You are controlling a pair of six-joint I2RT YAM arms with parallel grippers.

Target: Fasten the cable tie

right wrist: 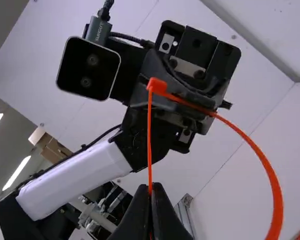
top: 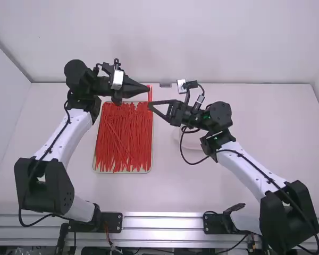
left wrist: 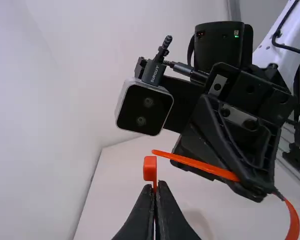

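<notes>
Tray (top: 151, 154) of spare red ties lies below both grippers. Left gripper (left wrist: 154, 184) is pinched on the cable tie (right wrist: 149, 140) head (left wrist: 150, 167). Right gripper (right wrist: 151, 186) is clamped on the tail (left wrist: 190, 162). The strap runs straight ahead from the right fingertips to the head; whether it is threaded, cannot tell.

Bright, soft light comes down from overhead and spreads evenly over the white table (top: 255, 111). On either side of the tray (top: 151, 156), the left arm (top: 69, 133) and right arm (top: 250, 167) throw only pale, soft-edged shadows. Above the tray's far end the cable tie (top: 150, 96) stands vivid red against evenly lit white walls (top: 202, 37).
</notes>
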